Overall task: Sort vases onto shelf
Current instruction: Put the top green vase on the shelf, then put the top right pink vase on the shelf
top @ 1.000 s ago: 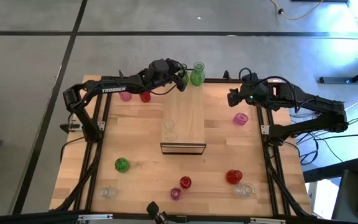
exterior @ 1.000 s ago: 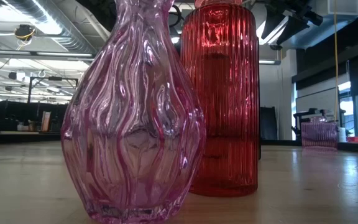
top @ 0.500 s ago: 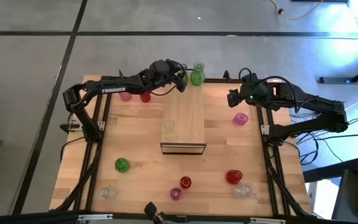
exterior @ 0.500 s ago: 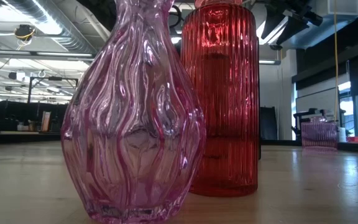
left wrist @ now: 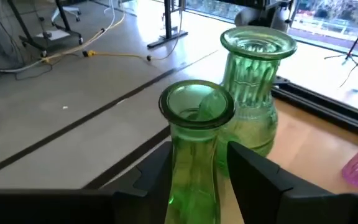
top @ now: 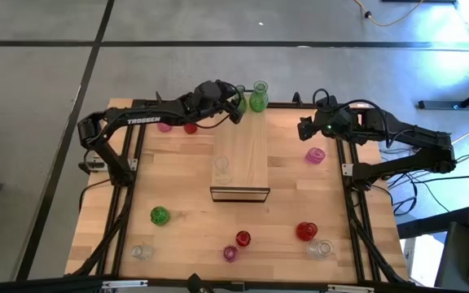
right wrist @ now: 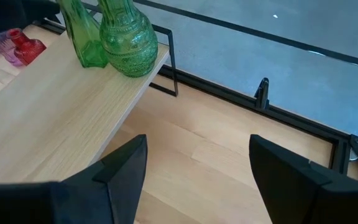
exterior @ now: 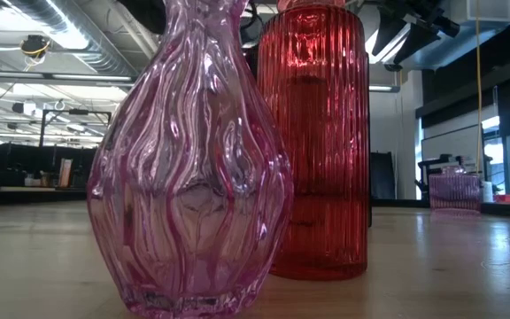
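Two green vases stand on the far end of the light-wood shelf [top: 243, 150]: a slim one [left wrist: 194, 143] and a wider ribbed one [left wrist: 253, 81], also in the right wrist view as the slim vase [right wrist: 82, 31] and the round vase [right wrist: 126, 37]. My left gripper [left wrist: 197, 155] is open at the slim vase's neck, one finger on each side. A clear vase [top: 221, 171] stands near the shelf's dark-framed end. My right gripper [right wrist: 194, 180] is open, over the table right of the shelf's far end [top: 304, 129]. My left gripper has its fingers [left wrist: 157, 177] level on either side of the slim green vase's neck [left wrist: 194, 162], coming from the table's left. A thin gap shows at one finger, and I cannot tell whether the other touches. The vase stands upright on its base on the shelf [right wrist: 92, 59].
Other vases stand on the table: pink [top: 164, 124] and red [top: 190, 126] at far left, pink [top: 315, 155] at right, green [top: 159, 215], clear [top: 142, 251], red [top: 243, 238], pink [top: 230, 254], red [top: 306, 231] and clear [top: 322, 248] near the front edge.
My left arm has shifted a little toward the table's left. The two green vases have stayed in place on the shelf's far end.
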